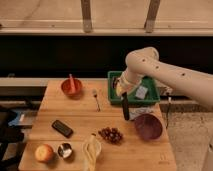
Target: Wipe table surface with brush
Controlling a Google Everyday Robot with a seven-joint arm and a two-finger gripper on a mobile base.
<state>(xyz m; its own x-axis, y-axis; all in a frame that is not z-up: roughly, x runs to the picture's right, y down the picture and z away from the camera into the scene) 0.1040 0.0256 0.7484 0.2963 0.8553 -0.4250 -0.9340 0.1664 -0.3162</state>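
Observation:
The light wooden table surface (75, 112) fills the lower half of the camera view. My white arm reaches in from the right. Its gripper (122, 92) hangs at the front left edge of a green bin (150, 99) and is shut on the brush (125, 108). The brush is a slim black stick that hangs nearly upright from the gripper. Its lower end shows against the tabletop, right of centre. I cannot tell whether it touches the wood.
On the table are a red bowl (71, 87), a thin silver utensil (96, 99), a flat black device (62, 128), grapes (111, 134), a purple bowl (148, 126), a banana (91, 150), a small metal cup (65, 150) and an apple (43, 152).

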